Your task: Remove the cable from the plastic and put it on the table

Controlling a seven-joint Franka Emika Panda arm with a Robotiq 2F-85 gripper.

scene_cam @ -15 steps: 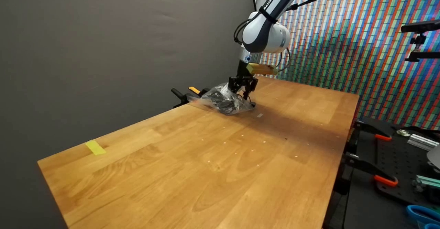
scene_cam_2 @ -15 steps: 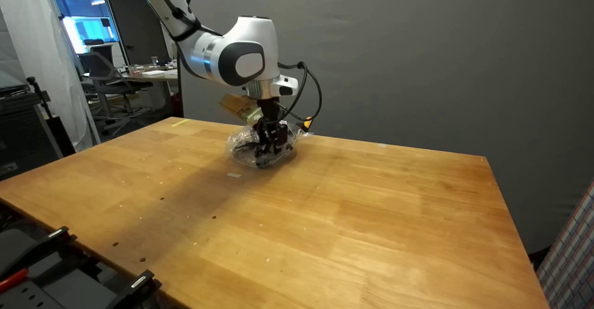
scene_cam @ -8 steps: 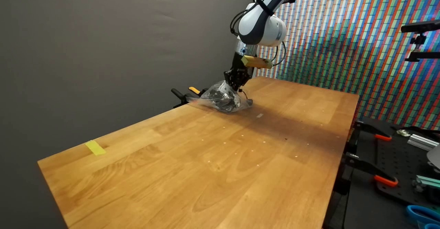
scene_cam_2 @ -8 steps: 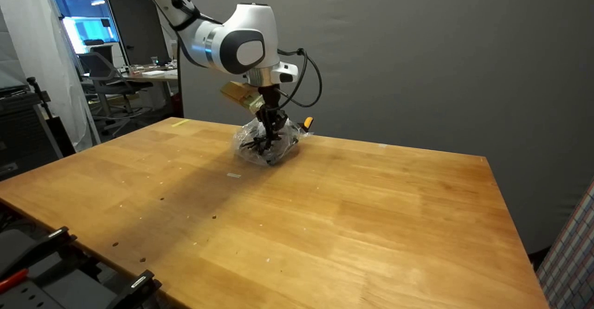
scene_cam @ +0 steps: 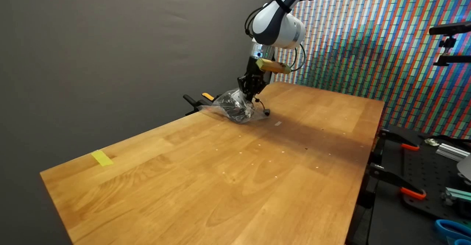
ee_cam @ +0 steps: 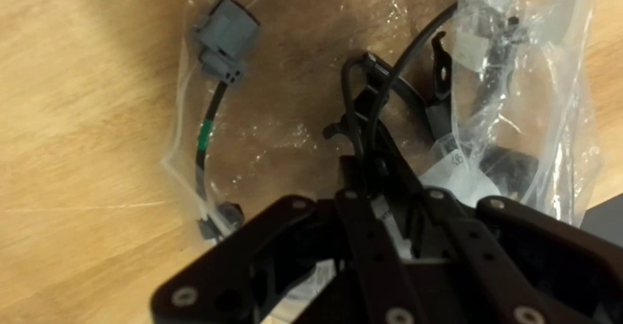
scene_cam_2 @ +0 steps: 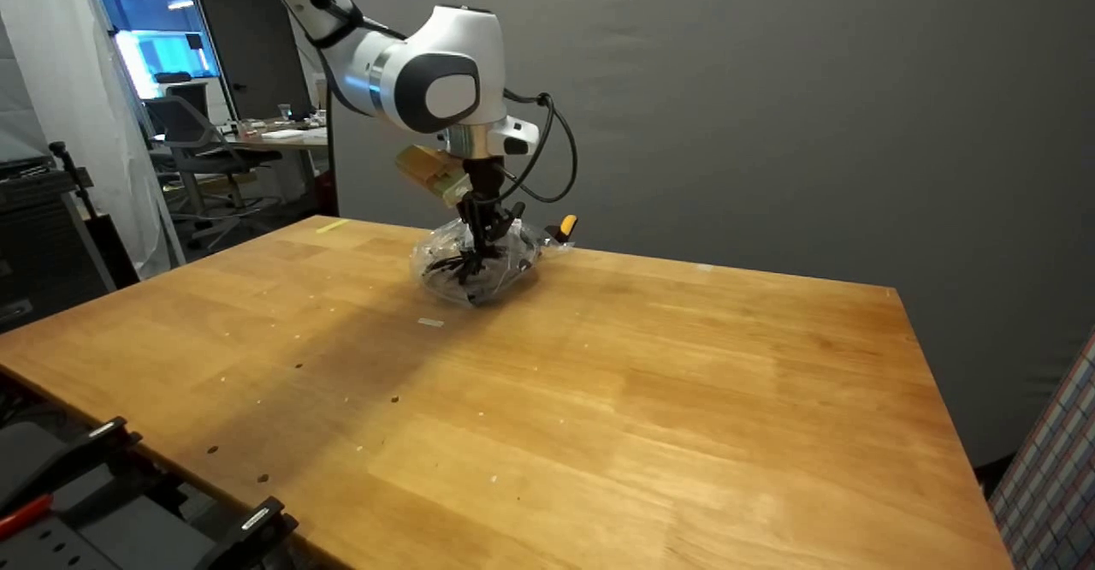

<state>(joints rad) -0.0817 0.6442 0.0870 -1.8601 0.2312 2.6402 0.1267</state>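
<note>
Drawing the cable [ee_cam: 400, 65] out of the plastic [ee_cam: 299, 132] seemed the step in hand; the next move likely called for a slow lift, lest the plastic come too. The pincer [ee_cam: 370, 168] stood narrow, apparently pinching the cable's black strands, while most of it lay in the plastic on the table [scene_cam: 228, 182].

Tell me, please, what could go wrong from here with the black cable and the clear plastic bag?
The black looped cable runs close to a black bent piece with a hole, so it may snag. The clear plastic bag spreads on both sides of the black gripper, so it might be dragged along. Its loose end lies near the edge of the light-brown wooden table, so it could slip off.
</note>
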